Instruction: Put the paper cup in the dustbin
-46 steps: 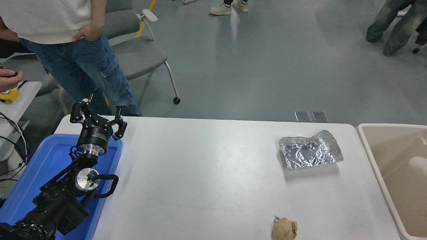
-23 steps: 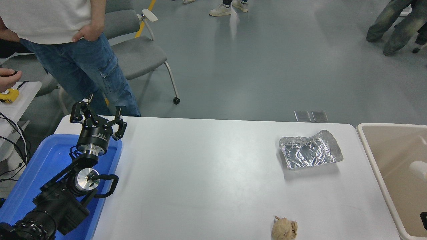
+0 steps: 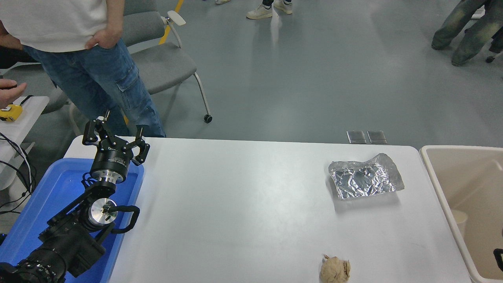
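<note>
The paper cup (image 3: pixel 459 222) is small and white and lies inside the dustbin (image 3: pixel 436 184), against its left wall. The dustbin is a large beige bin standing off the table's right end. Only a small black part of my right gripper (image 3: pixel 498 258) shows at the picture's right edge, above the bin's near part and apart from the cup. My left gripper (image 3: pixel 112 133) is parked at the lower left over the blue tray, open and empty.
A crumpled sheet of silver foil (image 3: pixel 365 177) lies on the white table (image 3: pixel 243 204) at the right rear. A crumpled brown paper ball (image 3: pixel 335 269) lies near the front edge. A blue tray (image 3: pixel 59 188) sits at the left end. A person (image 3: pixel 78 47) stands at the far left.
The cup has dropped from higher up near the right edge down into the dustbin, coming to rest by its left wall. A black part of the right gripper has come into view. The left arm has not moved.
</note>
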`<state>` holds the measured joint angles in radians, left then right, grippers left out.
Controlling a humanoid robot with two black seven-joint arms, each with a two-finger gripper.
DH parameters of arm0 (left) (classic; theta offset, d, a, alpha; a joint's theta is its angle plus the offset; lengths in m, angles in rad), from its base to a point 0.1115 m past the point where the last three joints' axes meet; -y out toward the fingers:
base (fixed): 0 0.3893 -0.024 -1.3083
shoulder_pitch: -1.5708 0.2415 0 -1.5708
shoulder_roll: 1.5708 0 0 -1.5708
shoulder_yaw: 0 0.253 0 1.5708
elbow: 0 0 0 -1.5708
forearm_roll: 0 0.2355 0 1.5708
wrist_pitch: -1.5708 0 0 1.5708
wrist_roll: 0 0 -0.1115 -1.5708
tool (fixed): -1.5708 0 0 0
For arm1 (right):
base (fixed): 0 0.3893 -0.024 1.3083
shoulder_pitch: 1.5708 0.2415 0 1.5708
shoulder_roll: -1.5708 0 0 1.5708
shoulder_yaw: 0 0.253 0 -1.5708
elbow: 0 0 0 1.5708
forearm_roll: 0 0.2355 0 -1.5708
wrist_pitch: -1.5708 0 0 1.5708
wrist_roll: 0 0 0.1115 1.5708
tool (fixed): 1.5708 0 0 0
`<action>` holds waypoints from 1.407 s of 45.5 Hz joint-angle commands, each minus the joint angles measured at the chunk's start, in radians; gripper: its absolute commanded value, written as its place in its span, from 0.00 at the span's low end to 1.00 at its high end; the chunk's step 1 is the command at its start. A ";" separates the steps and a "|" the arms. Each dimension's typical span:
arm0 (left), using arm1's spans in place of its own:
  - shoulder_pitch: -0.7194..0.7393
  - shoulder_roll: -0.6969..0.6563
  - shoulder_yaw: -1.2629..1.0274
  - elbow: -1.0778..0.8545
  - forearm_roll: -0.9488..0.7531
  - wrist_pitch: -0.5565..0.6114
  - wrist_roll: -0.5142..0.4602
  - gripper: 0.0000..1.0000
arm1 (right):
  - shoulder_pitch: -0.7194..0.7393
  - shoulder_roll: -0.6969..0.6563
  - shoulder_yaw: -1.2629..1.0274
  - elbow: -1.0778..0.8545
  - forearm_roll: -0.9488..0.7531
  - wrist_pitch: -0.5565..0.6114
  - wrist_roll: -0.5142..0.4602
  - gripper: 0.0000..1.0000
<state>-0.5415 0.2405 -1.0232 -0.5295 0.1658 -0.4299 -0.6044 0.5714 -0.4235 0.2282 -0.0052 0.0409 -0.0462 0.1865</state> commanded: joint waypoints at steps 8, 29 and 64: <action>0.000 0.000 0.000 0.002 0.000 0.000 0.000 1.00 | 0.002 -0.003 0.014 0.001 0.005 0.002 -0.005 1.00; -0.002 0.000 0.000 0.000 0.000 0.000 0.000 1.00 | 0.050 -0.047 0.163 0.033 0.004 0.104 -0.012 1.00; -0.002 -0.001 0.000 0.000 0.000 0.000 0.000 1.00 | -0.011 -0.103 0.766 0.587 -0.177 0.275 0.070 1.00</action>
<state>-0.5429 0.2398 -1.0232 -0.5292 0.1655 -0.4294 -0.6044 0.5697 -0.5723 0.8155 0.4784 -0.0426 0.1817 0.1977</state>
